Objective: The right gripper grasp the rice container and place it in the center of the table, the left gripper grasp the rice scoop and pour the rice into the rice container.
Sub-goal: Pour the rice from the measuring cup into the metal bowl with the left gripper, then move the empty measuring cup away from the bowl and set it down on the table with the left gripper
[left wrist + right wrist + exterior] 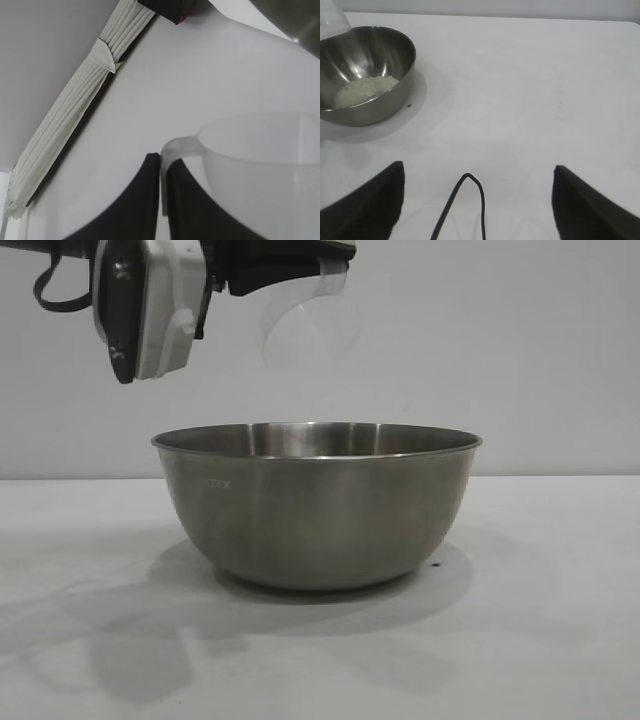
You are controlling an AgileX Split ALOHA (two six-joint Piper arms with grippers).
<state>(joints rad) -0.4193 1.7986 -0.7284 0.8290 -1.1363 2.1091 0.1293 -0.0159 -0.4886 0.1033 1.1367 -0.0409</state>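
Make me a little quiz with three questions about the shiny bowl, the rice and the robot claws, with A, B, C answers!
1. Where is the rice?
A. Inside the steel bowl
B. Spilled on the table
C. Piled in the scoop

2. What colour is the rice?
A. Brown
B. Off-white
C. Green

3. How is the right gripper?
A. Shut on the bowl
B. Shut on the scoop
C. Open, holding nothing

Answers:
1 A, the right wrist view shows a pale heap at the bowl's bottom.
2 B, the grains look creamy white.
3 C, its fingers stand wide apart over bare table, while the left gripper pinches the scoop by its handle above the bowl.
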